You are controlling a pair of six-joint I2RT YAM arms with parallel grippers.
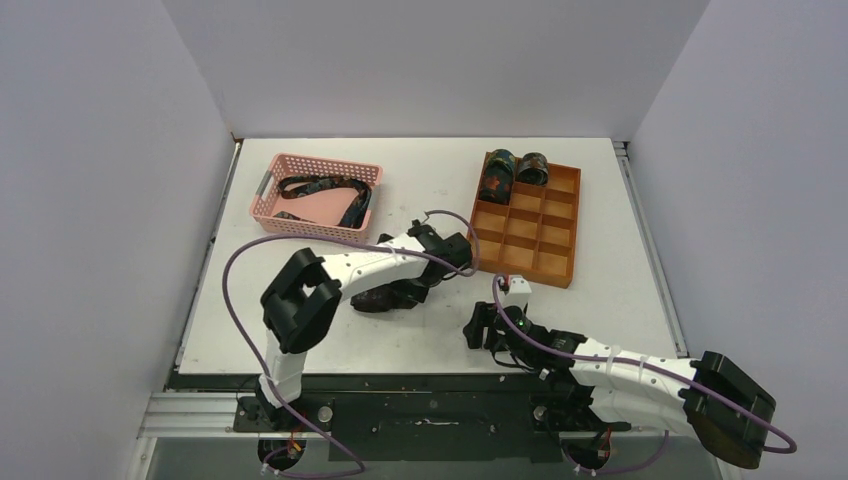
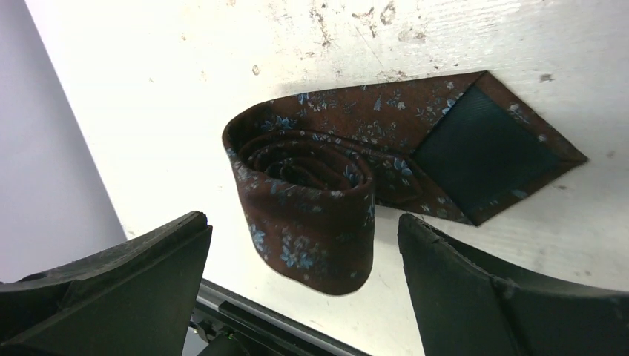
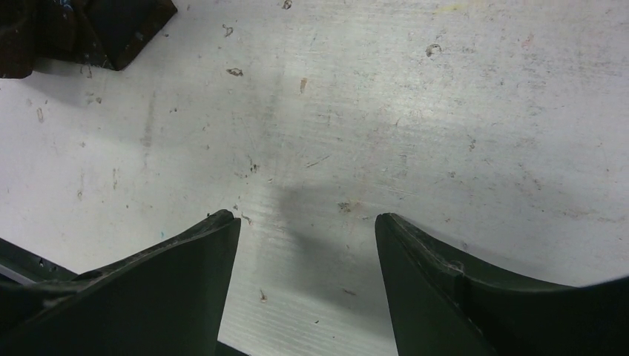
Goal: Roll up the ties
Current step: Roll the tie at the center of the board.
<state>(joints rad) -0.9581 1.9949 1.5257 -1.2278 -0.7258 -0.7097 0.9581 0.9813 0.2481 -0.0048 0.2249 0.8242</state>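
Scuffed white table [image 1: 620, 300], rolled tie [image 2: 326, 185] before parted left end effector [image 2: 303, 222], right end effector [image 3: 305, 219] parted

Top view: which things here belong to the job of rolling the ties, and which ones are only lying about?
Job:
part-rolled tie
loose ties in the pink basket
three rolled ties in the orange tray

Only lying about:
that basket
that tray
purple cable

A lab: plain grey walls [image 1: 430, 60] enclose a scuffed white table [image 1: 620, 290].
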